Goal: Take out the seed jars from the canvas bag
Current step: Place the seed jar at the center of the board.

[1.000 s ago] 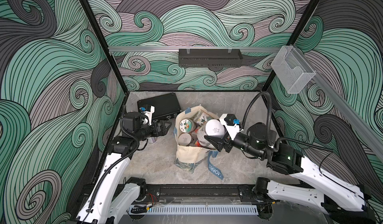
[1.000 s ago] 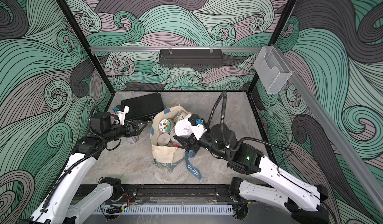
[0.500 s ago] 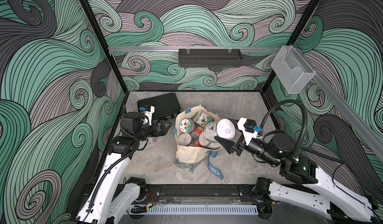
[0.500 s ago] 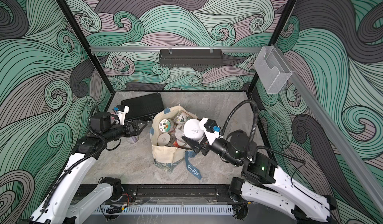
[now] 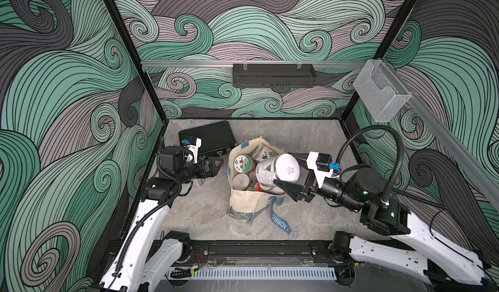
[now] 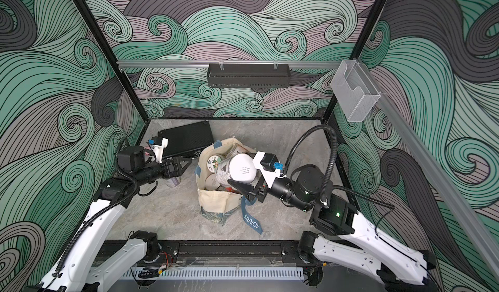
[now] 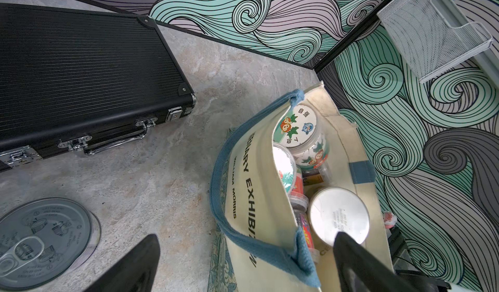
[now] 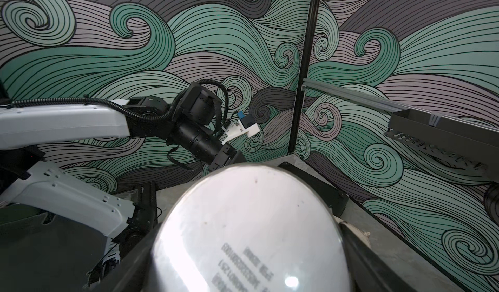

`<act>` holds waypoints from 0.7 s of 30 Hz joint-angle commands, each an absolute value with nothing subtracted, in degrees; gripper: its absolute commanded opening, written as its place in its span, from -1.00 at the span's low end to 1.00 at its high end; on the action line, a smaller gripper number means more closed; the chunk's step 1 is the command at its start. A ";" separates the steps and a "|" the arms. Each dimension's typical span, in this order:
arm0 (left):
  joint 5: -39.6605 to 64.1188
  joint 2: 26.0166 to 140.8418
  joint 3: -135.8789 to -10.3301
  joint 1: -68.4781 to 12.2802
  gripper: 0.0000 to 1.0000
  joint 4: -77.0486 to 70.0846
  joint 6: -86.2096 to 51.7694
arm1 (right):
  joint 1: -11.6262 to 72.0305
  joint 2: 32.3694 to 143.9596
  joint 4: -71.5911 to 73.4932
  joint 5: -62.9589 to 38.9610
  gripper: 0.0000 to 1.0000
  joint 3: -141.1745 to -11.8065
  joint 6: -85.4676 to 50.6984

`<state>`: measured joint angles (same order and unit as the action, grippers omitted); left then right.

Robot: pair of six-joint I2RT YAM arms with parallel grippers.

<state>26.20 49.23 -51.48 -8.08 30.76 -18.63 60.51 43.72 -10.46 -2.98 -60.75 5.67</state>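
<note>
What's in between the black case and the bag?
Only bare grey tabletop lies between the black case and the bag, seen in the left wrist view. In a top view the open left gripper hovers by that gap.

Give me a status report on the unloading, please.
Right jaws shut on large clear silver-lidded jar, held over cream canvas bag. Left jaws open, empty. More jars inside.

White links (image 5: 437,243), black joints (image 5: 361,185), ribbed black cables (image 5: 375,128), black fingers (image 5: 287,189).

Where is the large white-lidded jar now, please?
In both top views the white-lidded jar sits tilted in the right claw, over the canvas bag's right edge.
</note>
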 commanded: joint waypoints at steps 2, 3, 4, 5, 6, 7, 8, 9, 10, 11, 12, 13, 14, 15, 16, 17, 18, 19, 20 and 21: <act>26.02 48.32 -51.46 -8.61 0.97 29.27 -18.31 | 60.51 44.46 -8.64 -9.10 0.43 -64.02 7.29; 26.02 48.29 -51.47 -8.61 0.97 29.26 -18.31 | 60.51 44.71 -9.22 -9.37 0.43 -64.30 7.66; 26.02 48.28 -51.34 -8.61 0.97 29.27 -18.28 | 60.51 44.91 -9.77 -9.65 0.44 -64.64 8.10; 25.99 48.26 -51.33 -8.66 0.97 29.18 -18.32 | 60.54 45.15 -10.45 -9.57 0.45 -64.92 8.38; 26.02 48.28 -51.33 -8.61 0.97 29.19 -18.30 | 60.53 45.26 -11.00 -9.49 0.46 -65.11 8.86; 26.02 48.31 -51.33 -8.65 0.97 29.18 -18.28 | 60.49 45.48 -11.56 -9.53 0.47 -65.21 9.26; 26.02 48.29 -51.35 -8.62 0.97 29.19 -18.29 | 60.48 45.57 -11.93 -9.39 0.47 -65.24 9.40; 26.02 48.36 -51.33 -8.66 0.97 29.14 -18.28 | 60.51 45.53 -12.25 -9.12 0.47 -65.22 9.55; 26.03 48.34 -51.33 -8.66 0.97 29.14 -18.30 | 60.49 45.40 -12.39 -8.72 0.47 -65.14 9.71; 26.02 48.43 -51.26 -8.68 0.97 29.13 -18.30 | 60.52 45.40 -12.60 -7.82 0.47 -65.04 9.80; 26.03 48.41 -51.30 -8.64 0.97 29.15 -18.28 | 60.48 45.49 -12.94 -6.34 0.46 -64.96 9.91; 26.00 48.46 -51.34 -8.66 0.97 29.16 -18.36 | 60.53 45.54 -13.47 -4.46 0.45 -65.04 10.07; 25.97 48.43 -51.32 -8.66 0.97 29.11 -18.28 | 60.54 45.66 -13.91 -2.58 0.44 -65.12 10.07; 26.01 48.47 -51.36 -8.68 0.97 29.09 -18.29 | 60.54 45.72 -14.61 0.36 0.43 -65.21 10.06; 25.93 48.49 -51.26 -8.68 0.97 29.14 -18.28 | 60.51 45.74 -15.24 3.43 0.42 -65.30 10.19; 25.93 48.47 -51.24 -8.67 0.97 29.09 -18.28 | 60.48 45.65 -15.68 5.80 0.41 -65.23 10.18; 25.94 48.40 -51.25 -8.64 0.97 29.11 -18.33 | 60.47 45.39 -15.94 8.69 0.41 -65.02 10.27; 25.93 48.43 -51.24 -8.69 0.97 29.16 -18.36 | 60.51 45.14 -16.23 11.70 0.41 -64.82 10.21; 26.01 48.42 -51.24 -8.70 0.97 29.11 -18.33 | 60.52 45.17 -16.78 14.45 0.42 -64.86 10.18; 26.02 48.41 -51.24 -8.70 0.97 29.09 -18.31 | 60.47 45.22 -17.74 17.68 0.42 -64.99 10.13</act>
